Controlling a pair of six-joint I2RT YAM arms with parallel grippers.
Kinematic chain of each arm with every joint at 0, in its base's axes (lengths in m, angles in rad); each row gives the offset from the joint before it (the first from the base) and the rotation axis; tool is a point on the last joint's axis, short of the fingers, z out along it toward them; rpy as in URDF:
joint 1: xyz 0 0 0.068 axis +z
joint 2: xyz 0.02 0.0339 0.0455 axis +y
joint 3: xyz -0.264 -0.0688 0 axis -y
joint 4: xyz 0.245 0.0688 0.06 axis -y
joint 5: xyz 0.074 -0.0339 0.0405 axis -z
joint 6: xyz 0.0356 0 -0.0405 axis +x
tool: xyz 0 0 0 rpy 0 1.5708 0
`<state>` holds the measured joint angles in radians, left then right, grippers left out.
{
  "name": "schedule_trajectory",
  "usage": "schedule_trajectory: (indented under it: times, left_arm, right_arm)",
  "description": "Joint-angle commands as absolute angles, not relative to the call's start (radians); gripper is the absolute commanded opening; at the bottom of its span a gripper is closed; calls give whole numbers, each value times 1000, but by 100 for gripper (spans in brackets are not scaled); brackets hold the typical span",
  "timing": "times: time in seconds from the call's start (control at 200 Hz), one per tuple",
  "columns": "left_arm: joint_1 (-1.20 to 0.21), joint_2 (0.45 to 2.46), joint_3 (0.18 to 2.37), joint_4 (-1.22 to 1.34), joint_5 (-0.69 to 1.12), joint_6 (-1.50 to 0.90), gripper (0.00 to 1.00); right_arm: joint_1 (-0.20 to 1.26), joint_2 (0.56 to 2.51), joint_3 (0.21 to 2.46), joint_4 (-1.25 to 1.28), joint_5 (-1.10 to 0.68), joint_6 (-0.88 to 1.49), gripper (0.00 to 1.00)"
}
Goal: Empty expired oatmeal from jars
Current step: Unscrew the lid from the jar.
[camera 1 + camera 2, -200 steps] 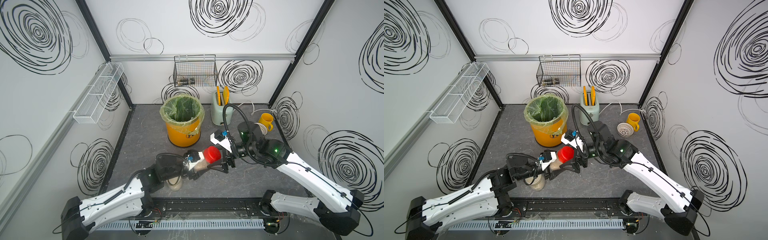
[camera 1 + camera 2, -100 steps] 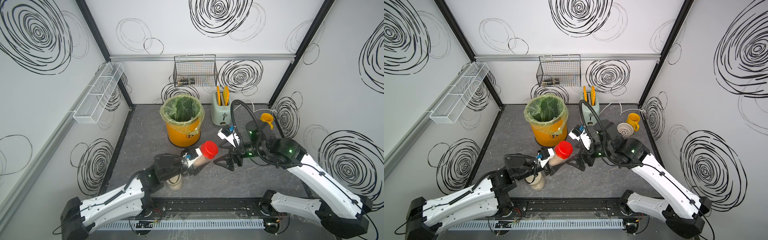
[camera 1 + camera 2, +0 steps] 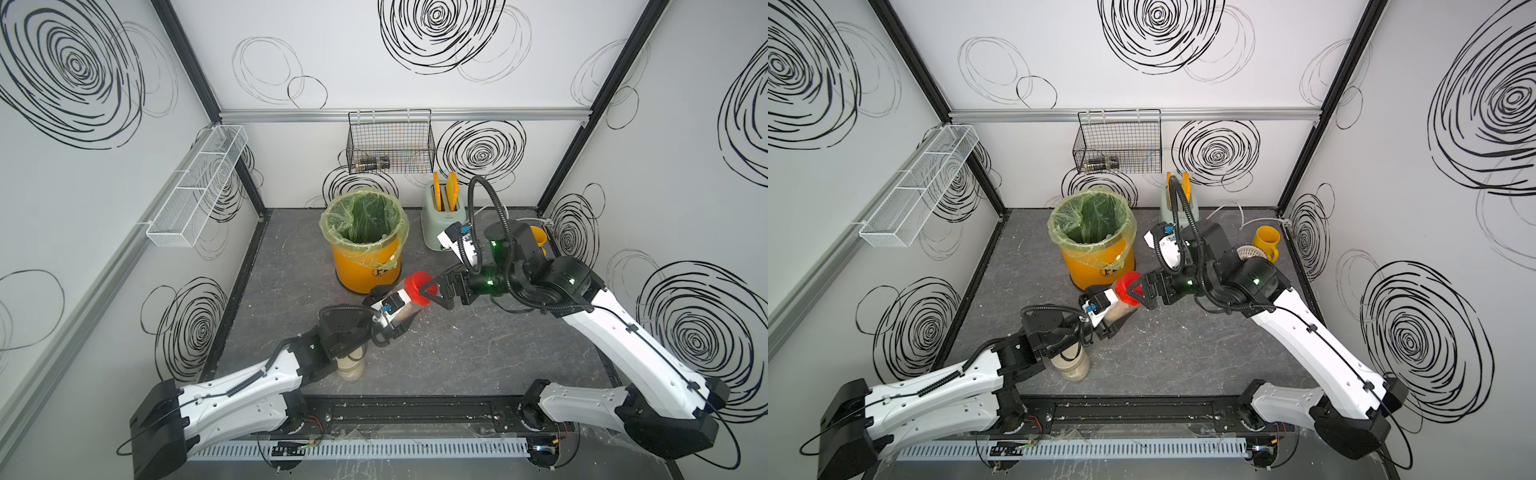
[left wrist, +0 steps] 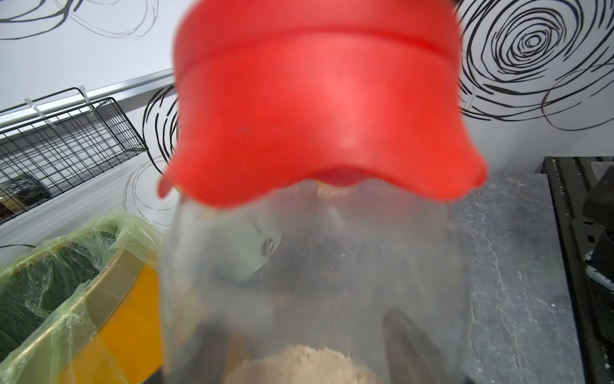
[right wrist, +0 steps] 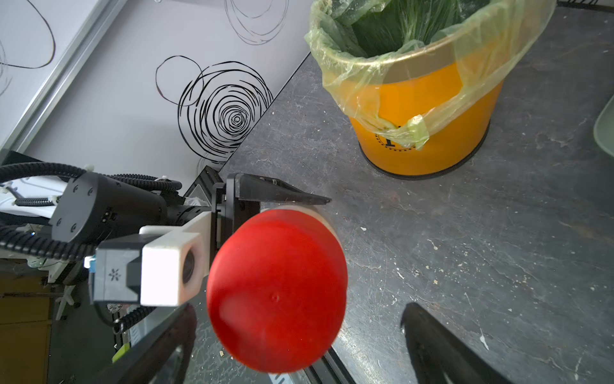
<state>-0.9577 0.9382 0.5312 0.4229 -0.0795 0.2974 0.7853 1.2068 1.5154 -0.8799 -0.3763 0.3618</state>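
A clear jar [image 3: 410, 312] [image 3: 1120, 309] with a red lid [image 3: 419, 286] [image 3: 1128, 286] hangs tilted above the table. My left gripper [image 3: 397, 315] [image 3: 1112, 316] is shut on its body. In the left wrist view the jar [image 4: 309, 266] fills the frame, with oatmeal [image 4: 299, 365] low inside and both fingers [image 4: 408, 345] showing through the wall. My right gripper [image 3: 430, 293] [image 5: 292, 332] is open, its fingers [image 5: 432, 342] standing either side of the lid [image 5: 275, 299] with gaps. The cream-lidded jar [image 3: 351, 368] [image 3: 1073, 365] of oatmeal stands under my left arm.
The orange bucket [image 3: 365, 266] [image 5: 422, 116] with a green liner stands just behind the held jar. A green toaster [image 3: 442, 216] and a yellow mug [image 3: 1266, 241] sit at the back right. A wire basket [image 3: 388, 143] and a white shelf [image 3: 195, 195] hang on the walls.
My left arm has moved the jar a little toward the bucket. My right gripper drew back from the lid, then moved in around it again, jaws still open.
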Motion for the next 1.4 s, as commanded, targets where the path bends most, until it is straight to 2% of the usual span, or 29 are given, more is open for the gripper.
schedule_trajectory:
  times: [0.0,0.155,0.22,0.485,0.65,0.775,0.915,1.111,1.146,1.301,1.396]
  left_arm:
    - [-965,942,556,524,-99,324,73]
    - [-965,939,554,531,-95,319,74]
    - [-965,933,553,531,-93,313,74]
    - [-965,927,545,521,-88,313,74]
    - [-965,912,549,507,-54,304,73]
    - [-963,883,551,497,-6,284,73]
    - [-963,855,554,482,45,259,73]
    - [-962,824,551,464,98,238,73]
    - [-962,821,551,461,102,238,73]
    - [-962,812,551,454,117,233,73]
    - [-962,804,549,455,118,231,73]
  right_arm:
    - [782,1220,1549,-853,-375,390,98]
    - [786,1253,1553,-852,-387,376,100]
    - [791,1263,1557,-856,-391,369,98]
    - [823,1273,1527,-833,-457,364,71]
    - [833,1272,1505,-827,-497,310,66]
    - [833,1258,1498,-824,-564,181,64]
    - [834,1230,1470,-823,-692,-70,63]
    - [832,1154,1403,-786,-718,-310,62]
    - [832,1136,1385,-766,-720,-335,64]
    - [814,1101,1357,-746,-588,-352,88]
    - [765,1094,1356,-754,-580,-333,97]
